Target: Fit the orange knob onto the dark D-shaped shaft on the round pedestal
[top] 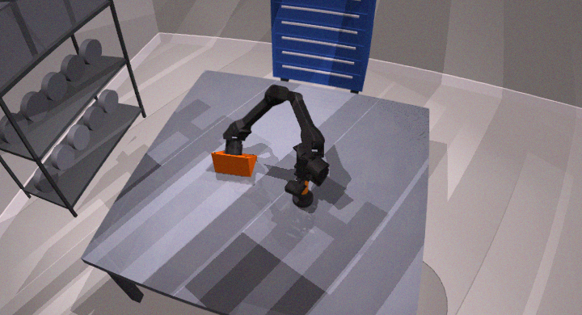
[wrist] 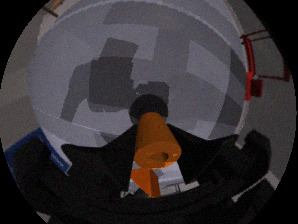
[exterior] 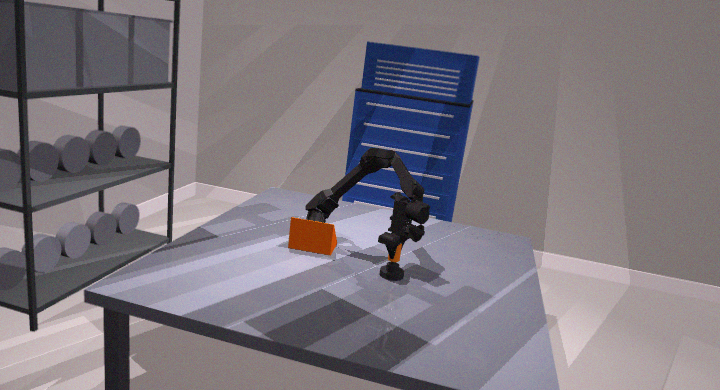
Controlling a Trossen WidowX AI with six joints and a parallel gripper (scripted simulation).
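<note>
The orange knob is roughly upright, directly over the round pedestal. In the exterior view its lower end is slightly above the pedestal's disc. My gripper is shut on the knob, with one dark finger on each side in the wrist view. The knob's upper end shows a small dark hole. The dark shaft is not clearly visible, and the flat sides are hidden. I cannot tell whether the knob touches the shaft or is partly over it.
The arm's orange base block is on the grey table, left of the pedestal in the top and exterior views. A blue drawer cabinet is behind the table, and a dark shelf rack is at the left.
</note>
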